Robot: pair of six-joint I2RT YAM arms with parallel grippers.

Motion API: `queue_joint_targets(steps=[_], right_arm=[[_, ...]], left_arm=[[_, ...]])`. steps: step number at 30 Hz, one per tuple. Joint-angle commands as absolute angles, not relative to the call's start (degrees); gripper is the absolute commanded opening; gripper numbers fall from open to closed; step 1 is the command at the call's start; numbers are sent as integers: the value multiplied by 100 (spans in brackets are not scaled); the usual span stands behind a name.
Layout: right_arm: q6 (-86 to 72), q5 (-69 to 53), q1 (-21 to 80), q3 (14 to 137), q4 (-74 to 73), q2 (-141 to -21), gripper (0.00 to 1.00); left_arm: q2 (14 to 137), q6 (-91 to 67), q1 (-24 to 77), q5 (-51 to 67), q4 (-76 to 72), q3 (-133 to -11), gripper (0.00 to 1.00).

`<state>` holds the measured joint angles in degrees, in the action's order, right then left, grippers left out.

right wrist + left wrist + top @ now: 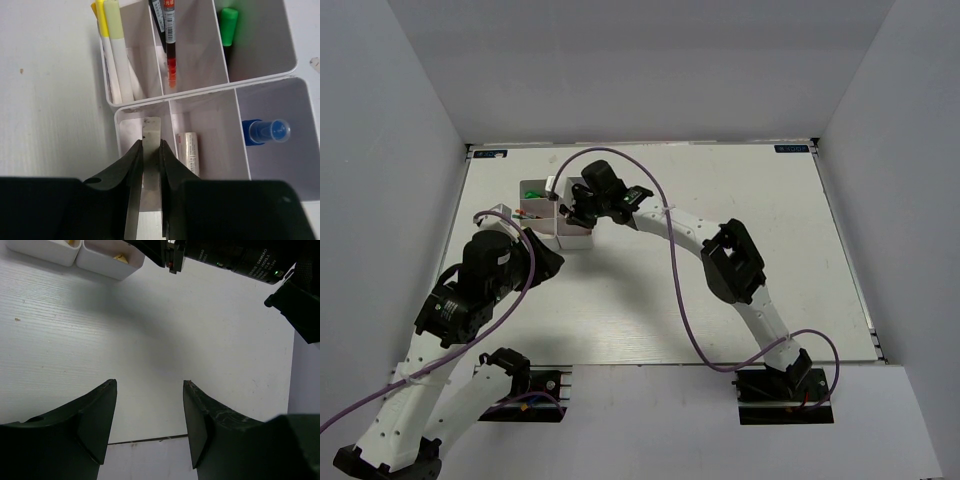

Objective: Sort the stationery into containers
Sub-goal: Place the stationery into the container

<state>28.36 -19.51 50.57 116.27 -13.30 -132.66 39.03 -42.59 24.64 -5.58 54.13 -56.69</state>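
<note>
Left gripper (149, 385) nearest, jaws parted, empty, over bare table (75, 340) just short of the trays (105, 267). Right gripper (150, 147) clenched on grey eraser block (151, 127) over the near tray's end compartment. Next along: pale eraser (191, 152) (lying flat), then clear blue bottle (265, 132). Far tray: yellow-tipped sticks (115, 50), red pen (171, 55), black-green highlighter (228, 25).

Two white trays side by side, with three compartments each.

Yellow-tipped sticks (117, 65): at least two, perhaps three; they lie too close together to count surely.

One red pen (171, 67).

One black marker (157, 22).

One green-capped highlighter (228, 25).

One blue bottle (262, 132).

Two erasers: one grey eraser (151, 135) and one pale eraser (191, 150).
</note>
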Motion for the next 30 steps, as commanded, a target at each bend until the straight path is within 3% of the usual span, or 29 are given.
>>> queue_joint_targets(steps=[1,2,5,6,18,25,27,28,30], right_arm=[[3085,-1766,5098,11532,-949,-13157,20],[3094,-1793,5098,11505,-967,-13122,33],[3181,-1916,5089,11215,-1020,-12851,60],[3190,-1986,5106,11084,-1011,-12824,62],[2629,-1890,4984,10433,-888,-11525,62],[2005,-916,4641,9958,-1712,-10644,78],[1697,-651,4440,9714,-2150,-10451,82],[1548,-520,4282,9564,-2171,-10215,89],[1380,-36,4027,8984,-2101,-9819,89]], left_arm=[[3858,-4298,2479,-677,5493,-5634,65],[3858,-4298,2479,-677,5493,-5634,65],[3858,-4298,2479,-677,5493,-5634,65],[3858,-4298,2479,-677,5441,-5634,65],[3973,-4351,2479,-458,5168,-5634,65],[4034,-4298,2479,17,4545,-5345,68],[4165,-4245,2479,254,4299,-5196,74],[4166,-4193,2479,351,4211,-5133,76],[4306,-4192,2479,623,3887,-4915,80]])
